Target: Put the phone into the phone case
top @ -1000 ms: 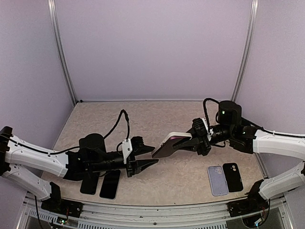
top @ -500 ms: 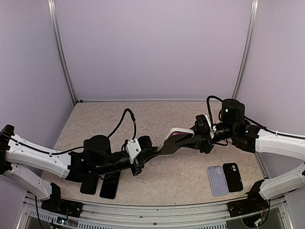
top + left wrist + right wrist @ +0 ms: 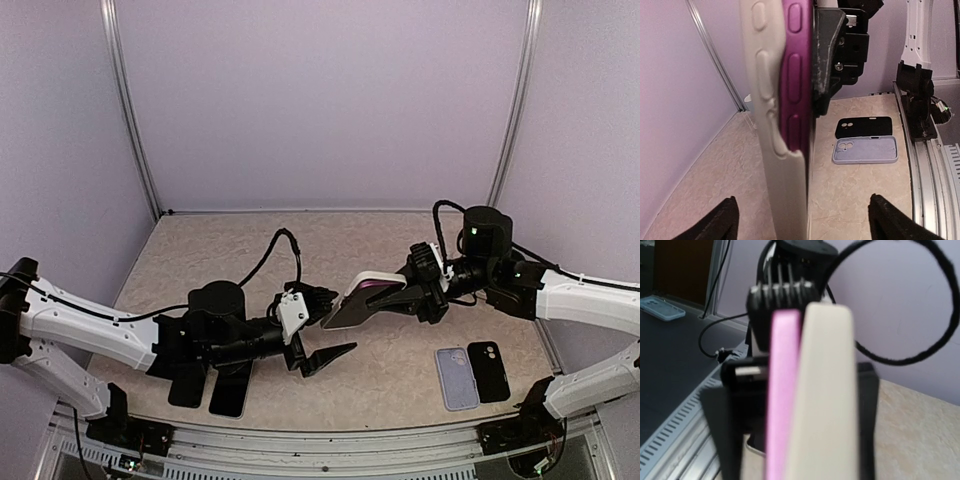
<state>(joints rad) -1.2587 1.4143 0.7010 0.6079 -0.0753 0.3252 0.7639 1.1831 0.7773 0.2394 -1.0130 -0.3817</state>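
Observation:
In mid-air over the table, my right gripper point(image 3: 415, 290) is shut on a magenta phone point(image 3: 375, 287) that sits partly inside a cream phone case point(image 3: 352, 303). The left wrist view shows this edge-on: the case point(image 3: 772, 125) wraps the phone's point(image 3: 795, 75) near end, and the far end stands proud of the case wall. My left gripper point(image 3: 325, 328) is open wide, its fingertips point(image 3: 722, 220) either side of the near end without touching. In the right wrist view the pink phone point(image 3: 782, 390) and the case point(image 3: 827, 390) fill my right gripper point(image 3: 800, 440).
A lilac case point(image 3: 452, 377) and a black case point(image 3: 488, 370) lie flat at the front right, also visible as the lilac case point(image 3: 866, 150) and the black case point(image 3: 865, 127). Two dark phones point(image 3: 231, 386) lie at the front left under the left arm. A metal rail point(image 3: 932, 165) runs along the table edge.
The left arm reached right to the phone's lower end; its gripper shut there a moment ago and has now sprung wide open. The right gripper kept its hold.

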